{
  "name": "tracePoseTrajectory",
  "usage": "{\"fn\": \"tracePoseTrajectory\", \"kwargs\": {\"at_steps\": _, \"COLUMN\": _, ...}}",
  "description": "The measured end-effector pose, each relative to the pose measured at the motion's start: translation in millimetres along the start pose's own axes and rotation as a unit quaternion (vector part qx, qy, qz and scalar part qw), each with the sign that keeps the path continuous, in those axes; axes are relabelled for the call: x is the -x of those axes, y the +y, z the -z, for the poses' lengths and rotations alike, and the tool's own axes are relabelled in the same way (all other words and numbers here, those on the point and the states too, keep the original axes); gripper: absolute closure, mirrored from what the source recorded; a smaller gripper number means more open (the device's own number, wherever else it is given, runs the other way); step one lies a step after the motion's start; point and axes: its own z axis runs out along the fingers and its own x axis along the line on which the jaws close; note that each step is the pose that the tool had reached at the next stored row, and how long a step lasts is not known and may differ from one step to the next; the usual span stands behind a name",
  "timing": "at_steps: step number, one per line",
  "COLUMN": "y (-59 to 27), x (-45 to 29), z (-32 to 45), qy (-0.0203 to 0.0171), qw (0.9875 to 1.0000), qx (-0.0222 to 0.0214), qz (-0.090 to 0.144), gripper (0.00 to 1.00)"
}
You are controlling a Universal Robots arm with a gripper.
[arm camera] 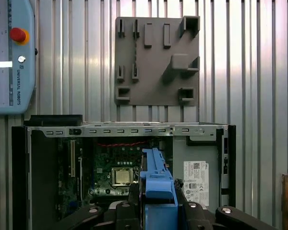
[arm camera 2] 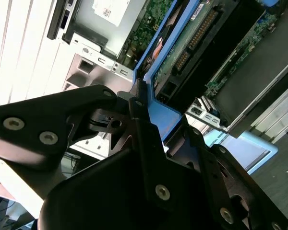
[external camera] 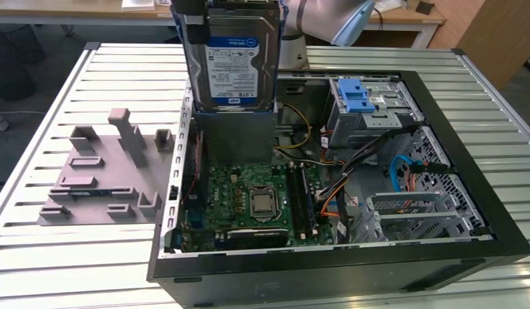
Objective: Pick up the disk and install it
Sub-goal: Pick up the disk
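Blue-framed disk (external camera: pixel 234 61) clamped between the fingers (arm camera 2: pixel 143 134), upright above the open computer case (external camera: pixel 333 270). Stiff, weighty, likely shock-sensitive; its carrier edges suit the grip

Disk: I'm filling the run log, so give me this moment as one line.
gripper: shut on disk | disk: upright, held above open computer case | install: not yet done

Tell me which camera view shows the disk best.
The exterior view: the disk hangs upright above the open computer case, labelled face toward the camera. The second wrist view shows its circuit-board underside and blue carrier at a slant; the first wrist view shows the carrier's blue edge end-on.
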Motion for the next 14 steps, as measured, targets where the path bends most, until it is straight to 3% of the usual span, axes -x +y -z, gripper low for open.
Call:
{"fn": "tracePoseTrajectory", "kwargs": {"at_steps": 9, "y": -12.8, "x": 0.3, "z": -0.2, "qy": 0.0000, "qw": 1.0000, "qx": -0.0002, "qz": -0.009, "gripper": 0.64}}
{"fn": "tracePoseTrajectory", "kwargs": {"at_steps": 14, "y": -15.7, "x": 0.4, "z": -0.4, "qy": -0.0001, "qw": 0.9999, "qx": -0.0003, "qz": -0.011, "gripper": 0.64}}
